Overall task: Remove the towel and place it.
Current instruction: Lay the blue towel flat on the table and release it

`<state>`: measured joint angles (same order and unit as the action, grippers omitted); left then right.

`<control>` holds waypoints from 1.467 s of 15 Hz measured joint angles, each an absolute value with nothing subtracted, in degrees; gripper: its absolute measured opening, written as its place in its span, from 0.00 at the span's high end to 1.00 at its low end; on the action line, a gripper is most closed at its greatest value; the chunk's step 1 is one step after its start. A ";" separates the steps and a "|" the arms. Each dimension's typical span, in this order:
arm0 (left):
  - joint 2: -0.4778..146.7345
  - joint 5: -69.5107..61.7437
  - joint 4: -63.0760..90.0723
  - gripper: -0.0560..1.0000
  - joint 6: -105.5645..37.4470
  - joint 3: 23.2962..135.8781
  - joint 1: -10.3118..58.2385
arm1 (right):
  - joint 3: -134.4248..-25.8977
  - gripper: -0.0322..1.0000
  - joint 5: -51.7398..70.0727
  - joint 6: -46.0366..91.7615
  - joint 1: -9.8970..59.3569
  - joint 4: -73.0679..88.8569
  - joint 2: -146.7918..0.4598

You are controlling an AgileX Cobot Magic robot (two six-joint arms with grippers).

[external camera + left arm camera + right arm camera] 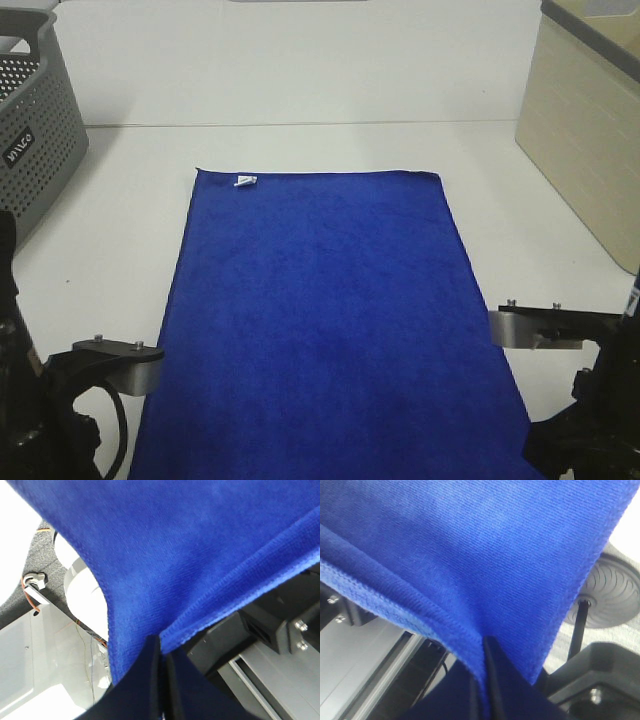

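Note:
The royal-blue towel (320,320) lies spread lengthwise on the white table (330,145). Its small white tag (244,181) is at the far short edge. The near end runs out of the exterior view between my two arms. In the left wrist view my left gripper (161,650) is shut on a stitched edge of the towel (200,545), which rises from the closed fingers. In the right wrist view my right gripper (484,645) is likewise shut on the towel's hem (470,545). The fingertips do not show in the exterior view.
A grey perforated basket (35,130) stands at the far left of the table. A beige bin (590,140) stands at the far right. My left arm (70,400) and right arm (585,400) flank the towel's near end. Metal frame rails (270,680) show below the left gripper.

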<state>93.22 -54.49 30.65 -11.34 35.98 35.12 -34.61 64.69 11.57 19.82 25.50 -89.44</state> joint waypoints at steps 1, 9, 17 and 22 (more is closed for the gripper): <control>96.03 -53.00 31.46 0.95 -12.55 35.98 35.12 | -34.55 0.95 62.97 12.15 19.77 25.50 -93.79; 103.25 -52.08 31.91 0.95 -15.24 36.78 35.12 | -34.26 0.95 59.13 18.39 19.65 29.05 -106.46; 103.53 -52.43 31.63 0.95 -15.07 36.78 35.12 | -34.26 0.95 58.27 19.94 19.60 30.48 -109.15; 103.53 -54.03 31.68 0.78 -14.95 36.73 35.12 | -34.26 0.84 59.01 19.94 19.60 29.28 -109.15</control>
<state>103.53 -54.03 31.68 -14.95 36.73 35.12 -34.26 59.01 19.94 19.60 29.28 -109.15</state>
